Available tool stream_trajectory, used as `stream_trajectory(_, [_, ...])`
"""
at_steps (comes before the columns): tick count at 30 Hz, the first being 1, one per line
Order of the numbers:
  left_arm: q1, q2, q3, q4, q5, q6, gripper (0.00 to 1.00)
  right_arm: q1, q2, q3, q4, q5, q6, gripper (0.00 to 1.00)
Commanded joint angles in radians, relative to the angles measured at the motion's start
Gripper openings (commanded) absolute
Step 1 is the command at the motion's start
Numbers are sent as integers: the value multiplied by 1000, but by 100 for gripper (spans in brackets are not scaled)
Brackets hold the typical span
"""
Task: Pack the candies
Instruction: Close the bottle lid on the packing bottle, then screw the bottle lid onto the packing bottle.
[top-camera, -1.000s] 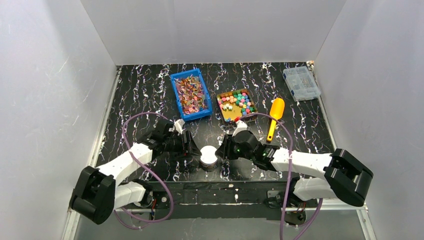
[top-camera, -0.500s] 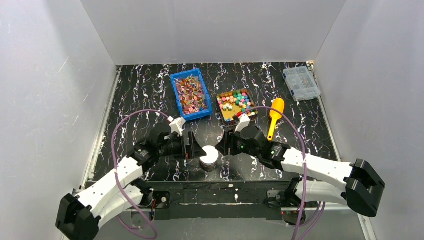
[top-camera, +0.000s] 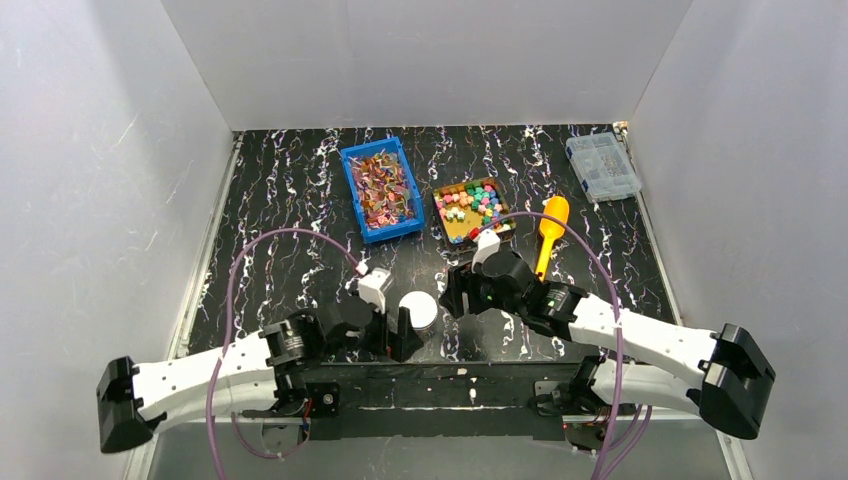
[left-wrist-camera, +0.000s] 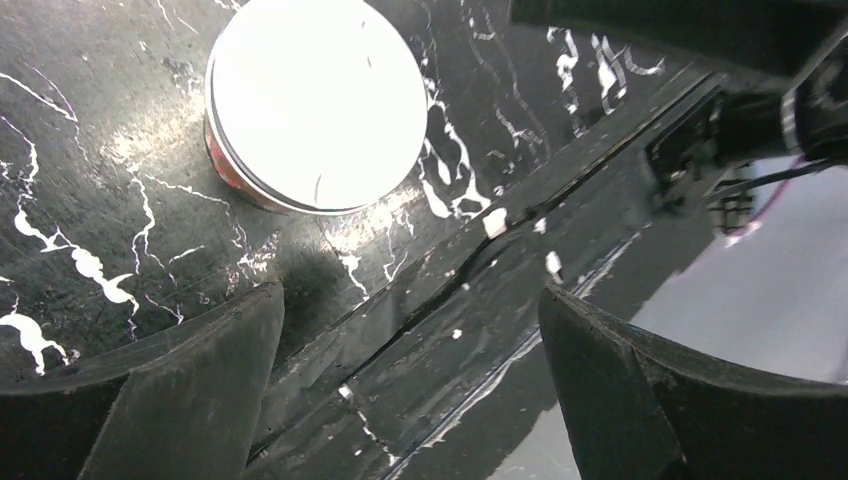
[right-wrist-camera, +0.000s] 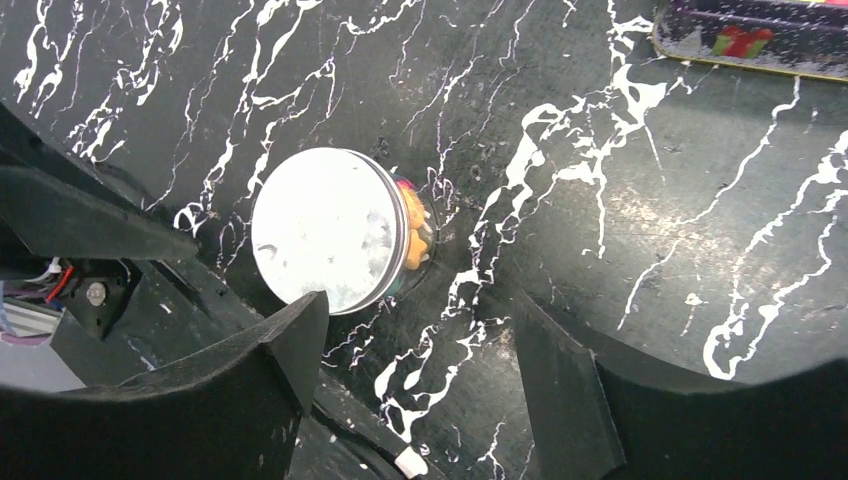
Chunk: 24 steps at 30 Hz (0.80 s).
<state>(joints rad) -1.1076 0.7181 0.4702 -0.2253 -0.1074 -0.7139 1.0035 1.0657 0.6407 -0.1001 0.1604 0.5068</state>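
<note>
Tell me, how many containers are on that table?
4: a blue bin of wrapped sweets at the back, a tin of candy cubes right of it, a clear compartment box in the far right corner, and a white-lidded jar near the front.

Top camera is fixed above and behind me, looking down and forward over the whole table (top-camera: 300, 200). My left wrist camera sits very close, angled down at the table's near edge. My right wrist camera is close too, looking down from slightly farther out. All three catch the white-lidded jar (top-camera: 419, 310).
</note>
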Motion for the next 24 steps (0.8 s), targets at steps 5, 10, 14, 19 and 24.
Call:
stream_trajectory(5, [-302,160,-57,99,-502,9,98,-23,-79,29,-36,40,-86,82])
stream_trajectory(10, [-335,282,-139,307,-551,23,98,-36,-93,20,-41,30,-107,84])
stream_trajectory(14, [-336,360,-188,460,-567,77,98,-40,-107,-4,-34,24,-110,84])
stream_trajectory(19, [-336,400,-272,668,-615,134,98,-44,-126,-45,-12,6,-86,84])
stream_trajectory(24, [-335,468,-303,807,-623,219,98,-46,-142,-86,15,2,-71,84])
